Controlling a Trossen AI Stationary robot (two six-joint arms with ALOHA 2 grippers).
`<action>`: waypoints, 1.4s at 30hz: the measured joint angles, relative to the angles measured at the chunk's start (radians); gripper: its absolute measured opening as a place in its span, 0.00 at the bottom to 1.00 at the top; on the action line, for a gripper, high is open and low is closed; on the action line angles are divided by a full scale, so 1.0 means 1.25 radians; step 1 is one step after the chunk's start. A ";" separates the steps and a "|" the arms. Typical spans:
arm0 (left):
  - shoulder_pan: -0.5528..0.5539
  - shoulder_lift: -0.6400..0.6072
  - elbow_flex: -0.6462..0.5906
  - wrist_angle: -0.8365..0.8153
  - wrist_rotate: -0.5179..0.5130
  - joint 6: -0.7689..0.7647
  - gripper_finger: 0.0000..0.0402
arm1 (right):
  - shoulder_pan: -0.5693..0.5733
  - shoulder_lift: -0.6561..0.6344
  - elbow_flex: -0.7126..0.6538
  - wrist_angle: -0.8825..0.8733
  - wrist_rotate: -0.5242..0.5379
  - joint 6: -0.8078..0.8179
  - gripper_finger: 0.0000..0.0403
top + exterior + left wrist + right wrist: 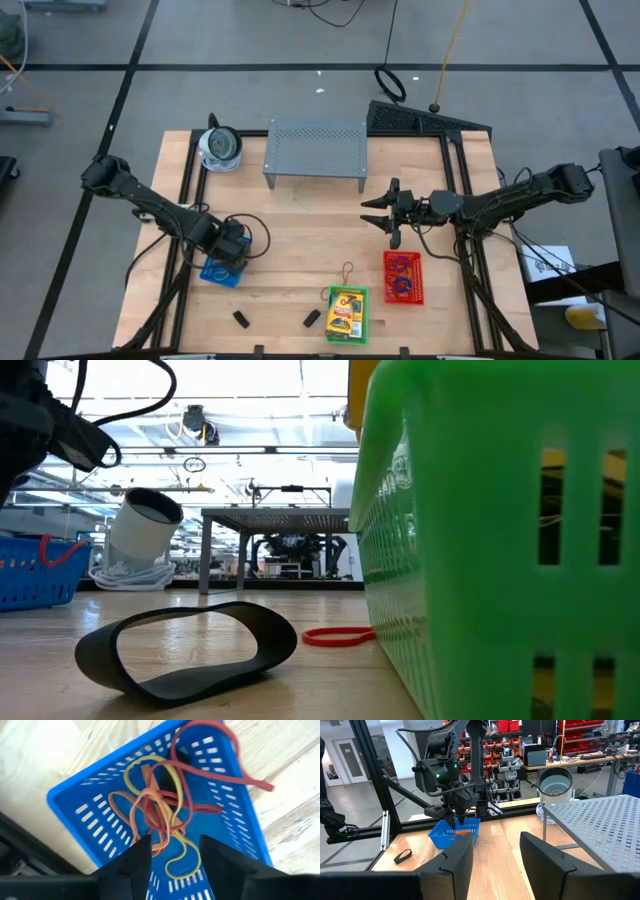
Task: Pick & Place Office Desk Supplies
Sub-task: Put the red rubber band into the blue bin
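Wooden tabletop carries everything. Over its blue slotted plastic basket hang my left fingers, spread apart, empty; tangled red, orange and yellow rubber-band loops lie inside. My right fingers wait partly open beside the grey perforated metal shelf.

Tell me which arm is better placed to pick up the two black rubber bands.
Probably the left. Its gripper hangs open over the blue basket, nearer the black rubber bands; the right gripper waits by the shelf.
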 joint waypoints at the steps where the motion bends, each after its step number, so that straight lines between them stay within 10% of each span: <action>1: 0.000 0.000 0.000 0.005 -0.002 0.001 0.44 | 0.000 0.000 0.000 0.000 -0.001 0.000 0.39; 21: -0.001 -0.022 0.000 0.073 -0.225 0.110 0.41 | 0.032 0.000 0.000 -0.005 0.001 0.000 0.39; 42: -0.102 -0.413 -0.008 0.292 -0.576 0.709 0.38 | 0.032 0.028 0.000 0.155 0.002 0.021 0.39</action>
